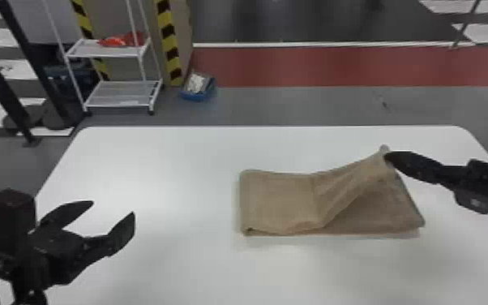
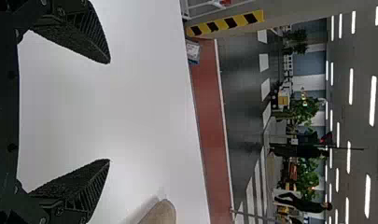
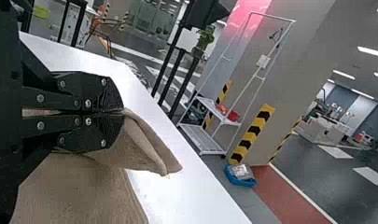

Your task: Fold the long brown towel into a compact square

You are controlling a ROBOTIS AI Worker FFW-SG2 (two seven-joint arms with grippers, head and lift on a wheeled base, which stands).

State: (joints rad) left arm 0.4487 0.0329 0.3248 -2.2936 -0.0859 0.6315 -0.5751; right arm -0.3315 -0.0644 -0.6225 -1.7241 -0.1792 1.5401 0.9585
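A brown towel (image 1: 275, 202) lies at the robot's 1 o'clock on a smooth white worktop (image 1: 166, 162), flat on its left side, its far right corner raised in slanting creases. The right end effector (image 1: 386, 156) pinches that corner, closed tight. The left end effector (image 1: 114, 207), spread wide and empty, is at 10 o'clock. Beyond: grey floor (image 1: 296, 106), a red floor band (image 1: 316, 67), and a white cart (image 1: 119, 94) at 11 o'clock.

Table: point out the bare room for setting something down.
Bare: the table between the left gripper and brown towel, plus strips nearer and farther than the towel. Crowded: the right side, where the right gripper holds part of the towel up.
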